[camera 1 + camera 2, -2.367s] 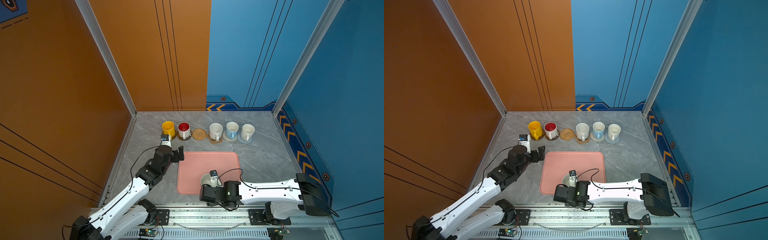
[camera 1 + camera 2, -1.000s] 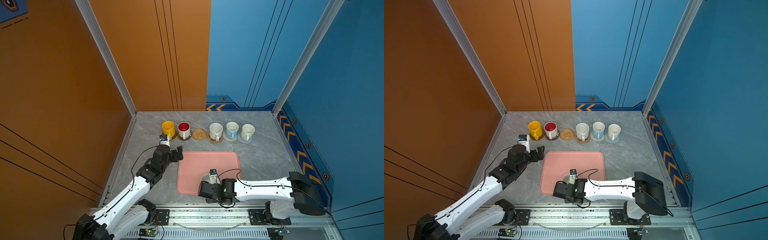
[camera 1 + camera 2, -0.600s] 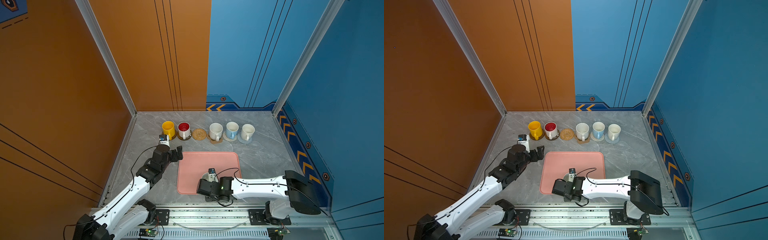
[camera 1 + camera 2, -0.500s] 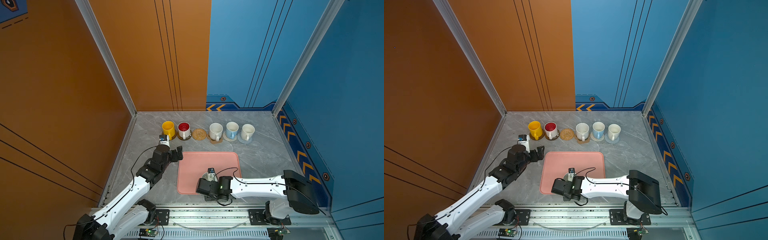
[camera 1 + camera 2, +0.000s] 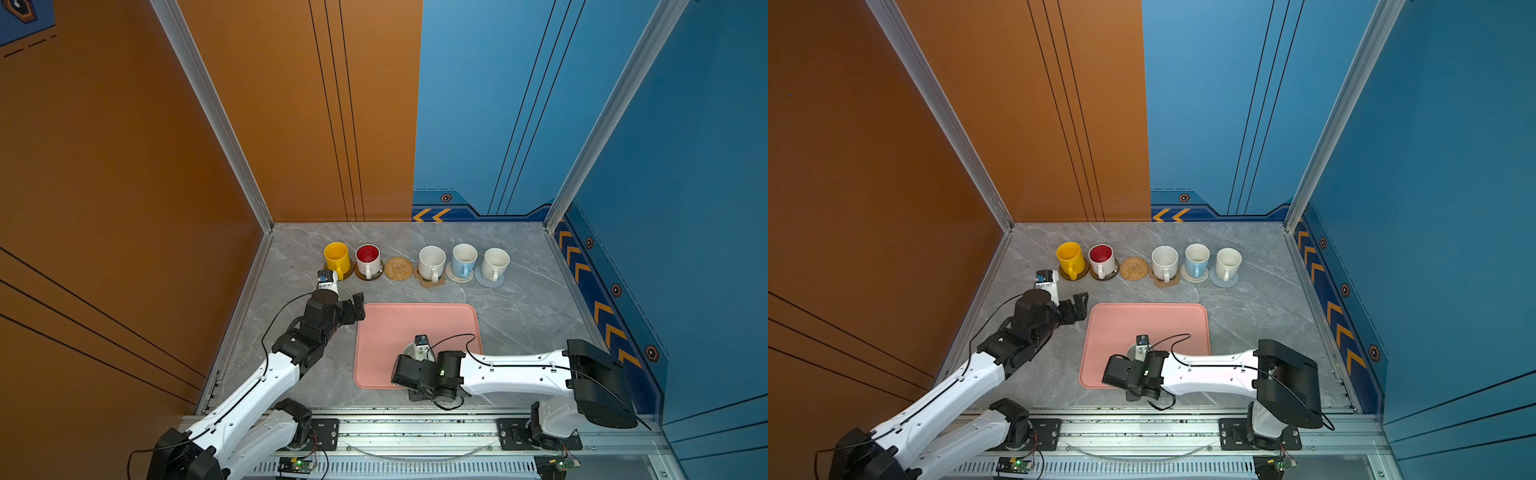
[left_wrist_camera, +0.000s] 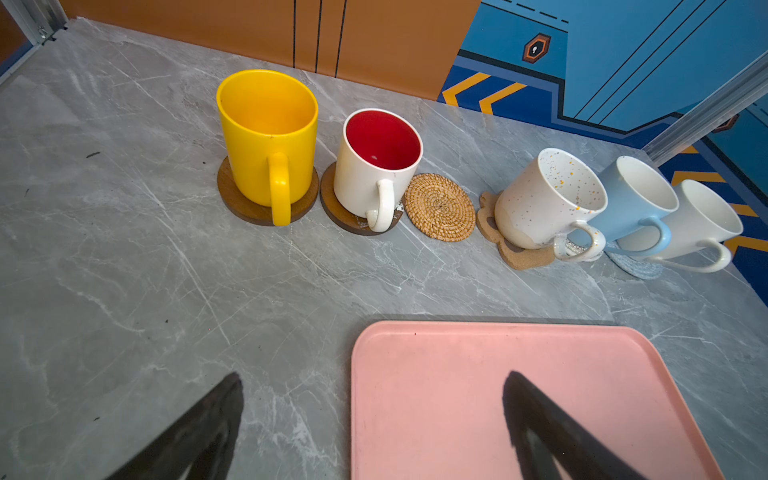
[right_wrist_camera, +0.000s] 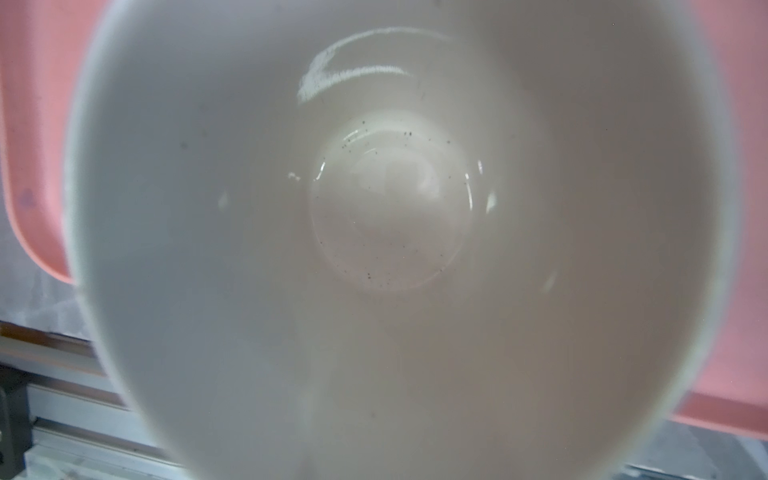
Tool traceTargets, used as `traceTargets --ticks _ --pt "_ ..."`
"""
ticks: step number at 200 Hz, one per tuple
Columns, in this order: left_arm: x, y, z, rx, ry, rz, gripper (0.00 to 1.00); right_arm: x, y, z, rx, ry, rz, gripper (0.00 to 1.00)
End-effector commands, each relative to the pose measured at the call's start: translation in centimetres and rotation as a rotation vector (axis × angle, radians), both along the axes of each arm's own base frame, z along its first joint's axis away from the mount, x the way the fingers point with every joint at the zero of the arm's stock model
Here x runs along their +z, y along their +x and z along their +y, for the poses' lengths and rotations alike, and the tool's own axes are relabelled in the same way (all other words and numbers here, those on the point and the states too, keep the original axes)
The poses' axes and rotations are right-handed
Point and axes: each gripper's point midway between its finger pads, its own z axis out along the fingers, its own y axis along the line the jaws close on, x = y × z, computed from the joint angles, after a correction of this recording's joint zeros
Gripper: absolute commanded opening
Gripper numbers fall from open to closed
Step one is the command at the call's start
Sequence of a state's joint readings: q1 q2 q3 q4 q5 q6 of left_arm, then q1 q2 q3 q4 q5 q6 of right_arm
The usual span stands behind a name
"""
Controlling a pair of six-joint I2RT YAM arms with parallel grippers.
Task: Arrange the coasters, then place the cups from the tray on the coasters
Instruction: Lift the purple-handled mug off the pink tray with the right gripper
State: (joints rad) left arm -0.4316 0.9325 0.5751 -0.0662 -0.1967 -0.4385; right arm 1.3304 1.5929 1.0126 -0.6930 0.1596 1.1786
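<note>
- Top views, surface and room: a grey marble table (image 5: 519,316) is enclosed by orange panels (image 5: 124,166) at left and back-left and by blue panels (image 5: 685,166) at back-right and right. An aluminium rail (image 5: 415,428) runs along the near edge.
- Top views, containers: a row stands near the back wall, all cups upright.
  - From the left, the yellow cup (image 5: 336,254) is on a dark brown disc (image 5: 348,272).
  - The red-lined white cup (image 5: 368,257) is on a second dark brown disc (image 5: 376,275).
  - The tan woven coaster (image 5: 398,268) is bare.
  - The speckled cup (image 5: 431,257) is on the paw-shaped coaster (image 5: 433,282).
  - The light blue cup (image 5: 464,254) is on the cream woven coaster (image 5: 456,276).
  - The plain white cup (image 5: 495,261) is on the light blue woven coaster (image 5: 489,281).
  - The tray (image 5: 399,324) lies nearer the rail and carries one pale cup (image 5: 410,350), upright, towards its near edge.
- Top views, end effectors:
  - The left gripper (image 5: 354,309) sits just off the tray's far left corner, jaws apart and holding nothing.
  - The right gripper (image 5: 405,370) is over the pale cup. Its fingers are hidden beneath its body, so spread and grip cannot be told.
- Left wrist view: the two dark fingers (image 6: 199,432) stand wide apart, one over the table and one over the tray (image 6: 436,395), with nothing between them. The cup row lies beyond, handles turned towards the camera.
- Right wrist view: the pale cup (image 7: 390,208) fills the frame. Its interior is off-white, with dark specks on the bottom. The pink tray (image 7: 37,166) shows around it. The fingers are out of frame.
</note>
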Motion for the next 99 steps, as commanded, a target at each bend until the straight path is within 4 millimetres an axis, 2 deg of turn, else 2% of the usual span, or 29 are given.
traceTargets --ticks 1,99 --pt "-0.5 0.0 0.0 -0.004 -0.015 0.008 0.98 0.0 0.3 -1.0 -0.005 -0.072 -0.007 0.0" --pt "-0.5 0.0 0.1 0.001 -0.014 0.011 0.98 1.6 1.3 -0.8 0.011 -0.07 -0.074 0.0"
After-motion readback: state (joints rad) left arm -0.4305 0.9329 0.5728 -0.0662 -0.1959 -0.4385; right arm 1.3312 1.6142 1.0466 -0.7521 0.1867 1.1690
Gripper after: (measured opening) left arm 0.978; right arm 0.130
